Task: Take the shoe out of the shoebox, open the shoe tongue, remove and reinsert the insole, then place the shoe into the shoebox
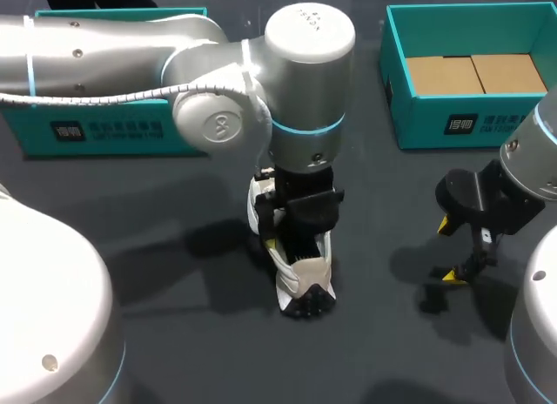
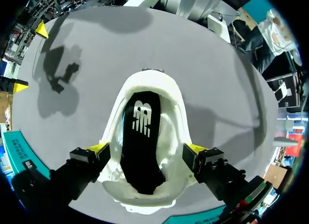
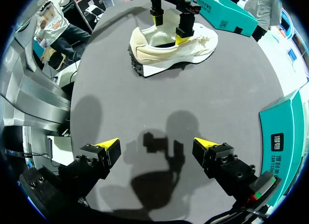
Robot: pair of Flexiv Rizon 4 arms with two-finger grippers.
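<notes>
Now the shoe (image 1: 304,280) stands on the table (image 1: 200,356), outside the shoebox (image 1: 418,125). The left gripper (image 2: 147,147) straddles its heel end, fingertips open on both sides, not clamping it. The right gripper (image 3: 156,143) hangs wide open, well apart.

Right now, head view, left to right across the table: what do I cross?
left teal box → shoe, flanked at its sides by the left pincer → right pincer, open. The open shoebox spans the same stretch as the right pincer, so it is left out.
</notes>
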